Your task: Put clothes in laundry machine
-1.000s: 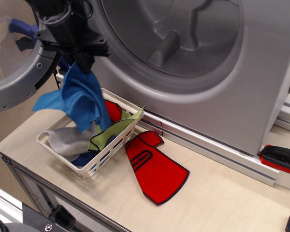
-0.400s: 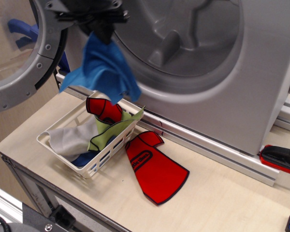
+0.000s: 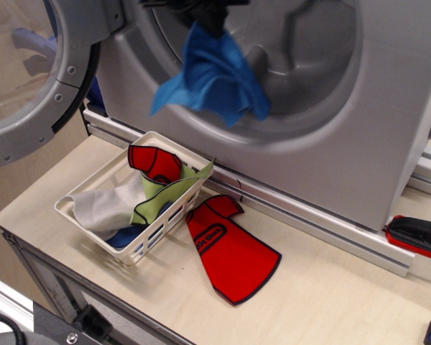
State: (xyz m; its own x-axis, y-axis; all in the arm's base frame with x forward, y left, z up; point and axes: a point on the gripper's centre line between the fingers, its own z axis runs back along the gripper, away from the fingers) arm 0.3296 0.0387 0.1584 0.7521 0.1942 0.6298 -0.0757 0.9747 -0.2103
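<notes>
Dangling from the hand (image 3: pixel 205 16), pinched at its top, the blue cloth (image 3: pixel 214 75) hangs in front of the laundry machine (image 3: pixel 287 93) mouth. Looks light, limp, drapey; a bunched pinch suits it. Rest sit in basket (image 3: pixel 104 233) on counter (image 3: pixel 330 302).

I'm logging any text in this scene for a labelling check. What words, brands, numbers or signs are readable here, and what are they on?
Red mitt on the table: a short black print along its middle, too small and blurred to read.
Washer: no label or number shows.
White basket, blue cloth, grey cloth, green cloth: no text.
</notes>
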